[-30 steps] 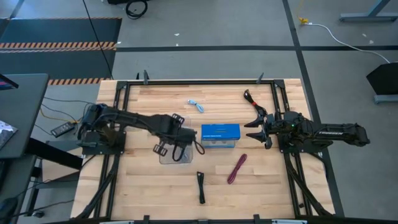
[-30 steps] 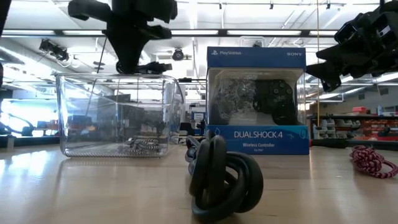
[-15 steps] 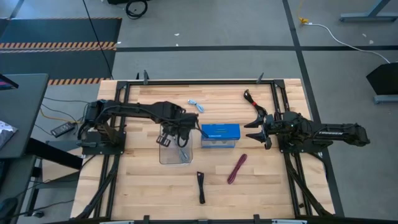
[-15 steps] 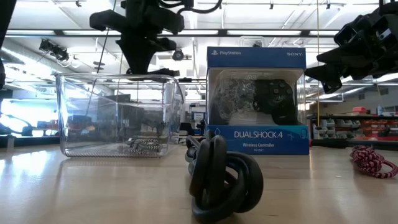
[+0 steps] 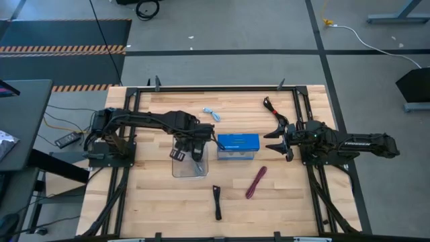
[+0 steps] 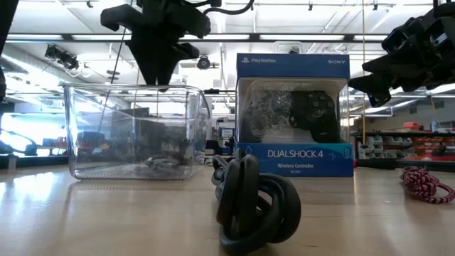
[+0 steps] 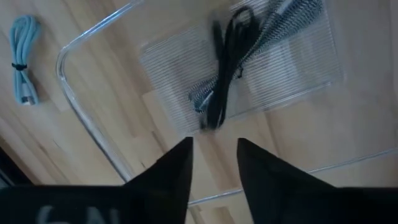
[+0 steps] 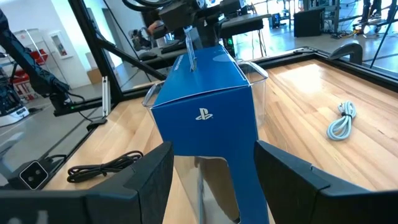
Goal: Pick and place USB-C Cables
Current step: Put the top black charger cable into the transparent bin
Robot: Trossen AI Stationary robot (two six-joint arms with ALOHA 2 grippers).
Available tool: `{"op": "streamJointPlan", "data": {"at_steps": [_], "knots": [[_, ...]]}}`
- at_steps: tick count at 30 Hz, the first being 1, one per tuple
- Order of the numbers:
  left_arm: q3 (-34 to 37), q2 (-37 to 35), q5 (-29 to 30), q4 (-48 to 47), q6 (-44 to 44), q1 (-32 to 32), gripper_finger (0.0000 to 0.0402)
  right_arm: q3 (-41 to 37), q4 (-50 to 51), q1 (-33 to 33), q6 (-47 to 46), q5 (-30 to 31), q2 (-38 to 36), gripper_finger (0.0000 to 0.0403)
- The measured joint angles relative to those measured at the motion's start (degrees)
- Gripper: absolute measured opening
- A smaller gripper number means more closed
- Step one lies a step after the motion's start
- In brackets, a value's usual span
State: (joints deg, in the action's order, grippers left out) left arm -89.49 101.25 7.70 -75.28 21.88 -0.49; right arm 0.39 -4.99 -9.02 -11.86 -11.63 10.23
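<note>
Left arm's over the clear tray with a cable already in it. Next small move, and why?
Probably lift the left gripper clear of the clear tray and swing toward the light blue cable. Its fingers are open and empty in the wrist view, and the black cable already lies on the tray floor, released. The light blue cable looks like the nearest one on the table. The right gripper waits beside the blue box.

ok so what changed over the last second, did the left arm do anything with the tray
The left gripper barely moved and stayed above the far part of the clear tray, fingers open and holding nothing. A black cable lies in the tray. The right gripper, blue box, light blue cable, maroon cable and the black cable at the near edge stayed put.
</note>
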Motion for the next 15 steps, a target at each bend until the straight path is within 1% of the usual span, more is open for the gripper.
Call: {"op": "streamJointPlan", "data": {"at_steps": [3,5,9,15], "knots": [[0.0,0.0,0.1,0.0,-0.6,0.0,0.0161,0.0,0.0,0.0,0.0,0.0,0.0,0.0229],[0.0,0.0,0.1,0.0,-0.6,-0.3,0.017,0.0,0.0,0.0,0.0,0.0,0.0,0.0229],[0.0,0.0,0.1,0.6,-0.1,-1.9,0.0172,0.0,0.0,0.0,0.0,0.0,0.0,0.0229],[-2.1,0.1,0.3,2.6,4.6,-6.0,0.0173,0.0,0.0,0.0,0.0,0.0,0.0,0.0229]]}}
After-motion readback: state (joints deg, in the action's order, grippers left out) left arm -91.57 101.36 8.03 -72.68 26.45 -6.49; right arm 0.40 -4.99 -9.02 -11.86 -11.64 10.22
